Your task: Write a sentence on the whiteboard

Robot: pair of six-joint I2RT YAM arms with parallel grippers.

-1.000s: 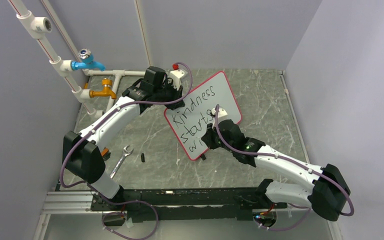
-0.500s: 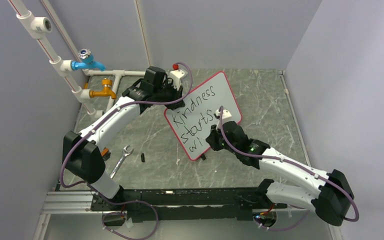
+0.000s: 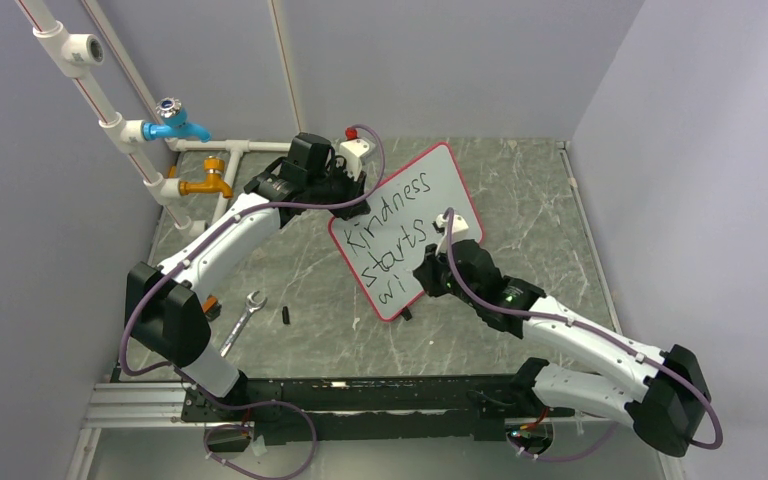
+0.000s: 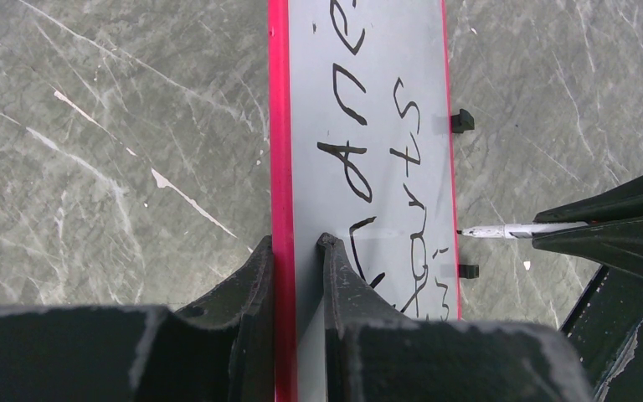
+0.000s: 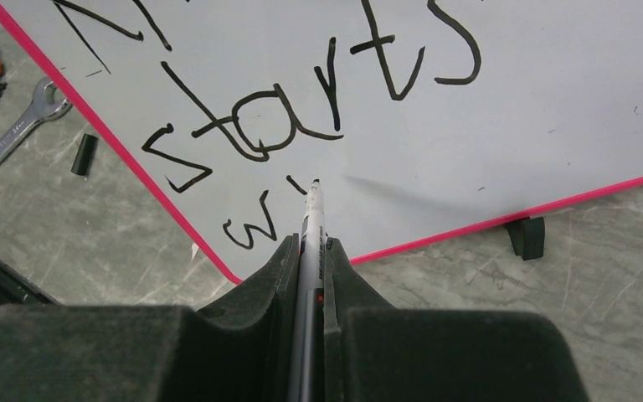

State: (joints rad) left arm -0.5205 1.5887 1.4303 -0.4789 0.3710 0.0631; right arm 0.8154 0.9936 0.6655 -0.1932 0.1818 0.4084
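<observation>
My left arm bends out to the left at the elbow, then runs far and right across the table (image 3: 530, 220). My left gripper (image 4: 295, 247) ends at the left edge of the whiteboard (image 3: 448, 180), its fingers pinching the red rim, one on each face. The board stands tilted in the middle of the table.

My right arm swings out to the near right and folds at the elbow, and the forearm stretches left toward the board's near part. My right gripper (image 5: 310, 247) is clamped tight on a marker (image 5: 312, 209), whose tip hovers a little off the white surface just right of "wi". The sentence (image 3: 390, 250) so far reads "Kindness starts wi". A wrench (image 3: 243, 322) lies on the table at the near left.
</observation>
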